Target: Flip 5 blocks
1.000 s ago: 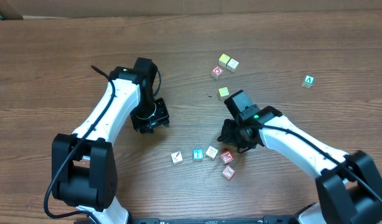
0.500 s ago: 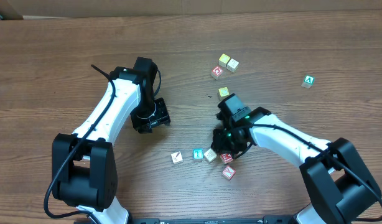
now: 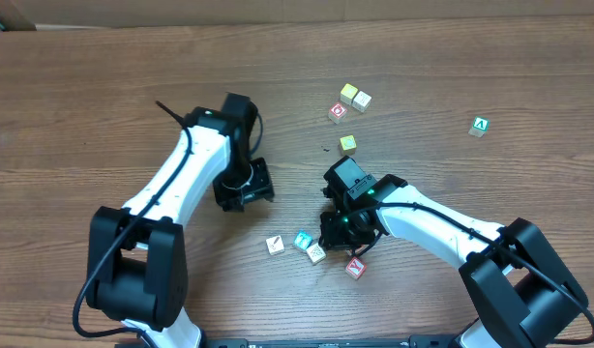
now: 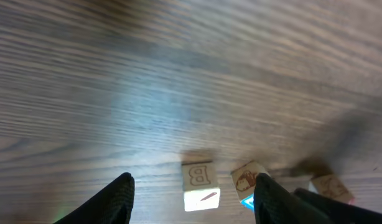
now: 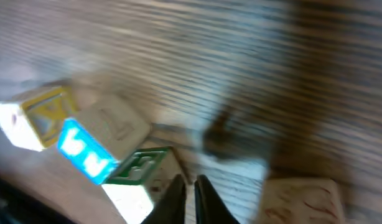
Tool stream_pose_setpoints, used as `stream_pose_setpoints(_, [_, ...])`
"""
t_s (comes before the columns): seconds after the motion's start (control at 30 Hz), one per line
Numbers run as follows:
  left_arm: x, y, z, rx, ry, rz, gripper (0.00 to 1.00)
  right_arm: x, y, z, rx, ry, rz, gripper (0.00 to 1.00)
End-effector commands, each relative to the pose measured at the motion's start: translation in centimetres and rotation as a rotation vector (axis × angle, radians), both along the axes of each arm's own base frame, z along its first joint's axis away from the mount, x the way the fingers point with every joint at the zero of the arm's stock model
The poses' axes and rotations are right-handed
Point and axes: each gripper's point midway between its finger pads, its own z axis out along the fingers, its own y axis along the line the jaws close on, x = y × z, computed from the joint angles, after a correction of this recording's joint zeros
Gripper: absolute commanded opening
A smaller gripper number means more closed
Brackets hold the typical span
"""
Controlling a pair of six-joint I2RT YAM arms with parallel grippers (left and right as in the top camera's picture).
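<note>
Several small letter blocks lie in a loose row near the front of the table. From left they are a white block with a dark mark, a teal-faced block, a pale block and a red-printed block. My right gripper is shut, tips low beside the pale block, holding nothing. In the right wrist view its fingertips sit against a green-printed block, next to the teal block. My left gripper is open above bare wood. The left wrist view shows the white block ahead of it.
Two yellow and cream cubes and a red-printed cube sit at the back. A yellow cube lies just behind my right arm. A green "A" cube stands alone at the far right.
My right gripper moved left and forward into the row and shut further, nudging the pale and teal blocks. My left arm shifted a little right and its jaws opened wider.
</note>
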Motion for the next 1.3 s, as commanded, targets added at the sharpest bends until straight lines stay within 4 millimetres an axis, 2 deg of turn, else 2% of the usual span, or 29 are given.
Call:
stream_pose_setpoints(0.0, [-1.5,-1.0,-1.0,0.016,0.03,-0.075,0.56,2.1,-1.6,0.4,-0.125,-0.057,-0.106,0.07])
stream_pose_setpoints(0.1, [-2.0,-1.5,-1.2,0.026,0.031,-0.102,0.57,2.5,-2.6,1.2,-0.198,-0.067,-0.126,0.07])
stream_pose_setpoints(0.2, [-1.8,-1.6,-1.2,0.026,0.023,-0.106,0.58,2.1,-4.1,1.3,-0.257,-0.035,-0.152,0.07])
stream_pose_setpoints(0.33, [-1.4,-1.8,-1.2,0.019,0.003,-0.114,0.6,3.9,-6.3,1.2,-0.323,-0.075,-0.261,0.05])
stream_pose_setpoints(0.4, [-1.3,-1.8,-1.2,0.017,0.001,-0.122,0.61,4.2,-7.5,1.2,-0.337,-0.049,-0.311,0.05])
stream_pose_setpoints(0.53, [-1.4,-1.8,-1.2,0.017,0.003,-0.127,0.64,3.6,-10.5,1.2,-0.385,0.031,-0.357,0.07])
stream_pose_setpoints(0.6, [-1.3,-1.8,-1.3,0.015,-0.001,-0.127,0.66,3.1,-11.1,1.2,-0.399,0.051,-0.34,0.09])
stream_pose_setpoints(0.73, [-1.1,-1.9,-1.3,0.01,-0.01,-0.127,0.66,2.2,-11.1,1.3,-0.413,0.072,-0.299,0.11])
stream_pose_setpoints(0.97, [-1.1,-2.0,-1.3,0.009,-0.01,-0.126,0.69,1.0,-9.0,1.4,-0.348,0.079,-0.166,0.14])
stream_pose_setpoints(1.2, [-1.4,-1.9,-1.2,0.013,0.001,-0.127,0.7,-0.4,-9.3,0.8,-0.347,0.126,-0.14,0.15])
stream_pose_setpoints(1.27, [-1.4,-1.9,-1.2,0.013,0.001,-0.127,0.7,-0.8,-8.8,0.8,-0.308,0.136,-0.091,0.15])
